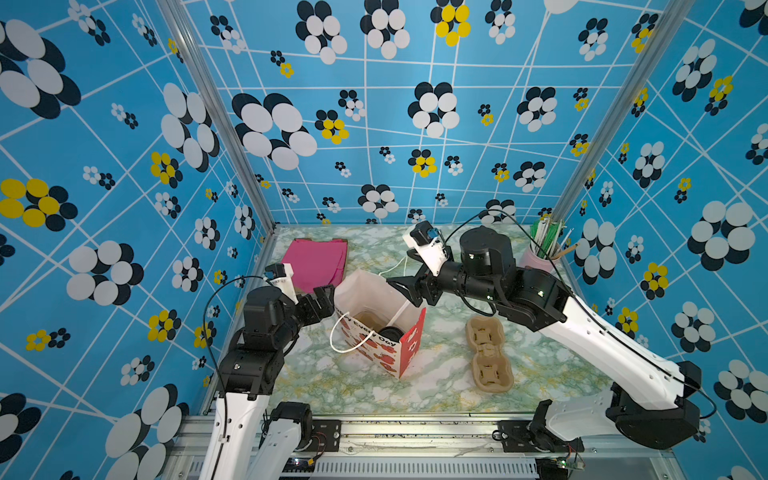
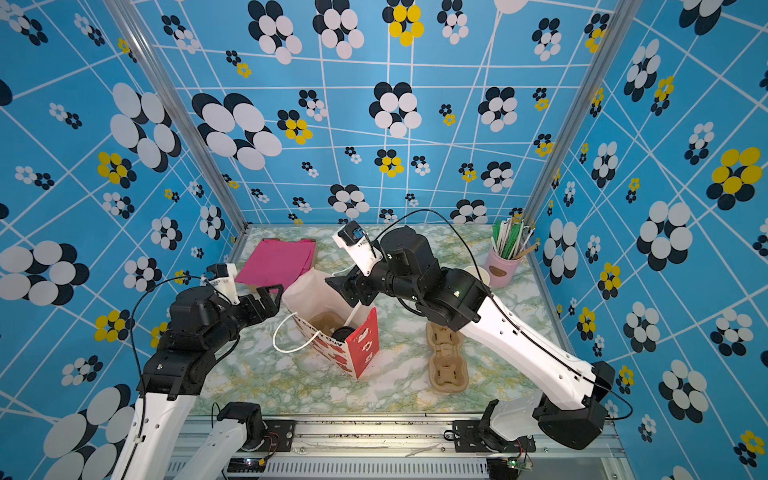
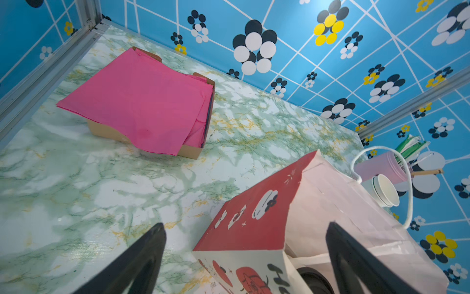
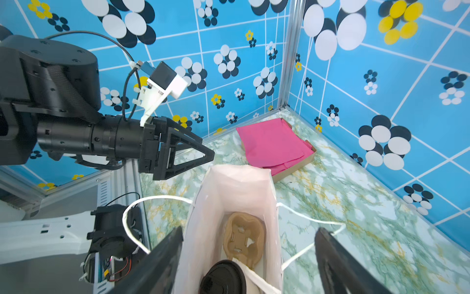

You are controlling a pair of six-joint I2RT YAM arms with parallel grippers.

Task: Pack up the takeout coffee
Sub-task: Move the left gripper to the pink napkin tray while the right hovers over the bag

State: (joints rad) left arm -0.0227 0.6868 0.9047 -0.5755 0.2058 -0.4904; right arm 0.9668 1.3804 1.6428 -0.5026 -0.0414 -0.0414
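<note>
The takeout coffee stands inside the red-and-white paper bag, and only its round black lid shows. It sits on a brown pulp carrier on the bag's floor. My right gripper hangs open over the bag's mouth and above the lid, holding nothing; both top views show it at the bag's far rim. My left gripper is open at the bag's left rim. Its fingers are both outside the bag, not gripping it.
A cardboard box with pink tissue lies at the back left. A second pulp carrier lies right of the bag. A pink holder with straws and stacked lidless white cups stand at the back right. White rope handles hang off the bag.
</note>
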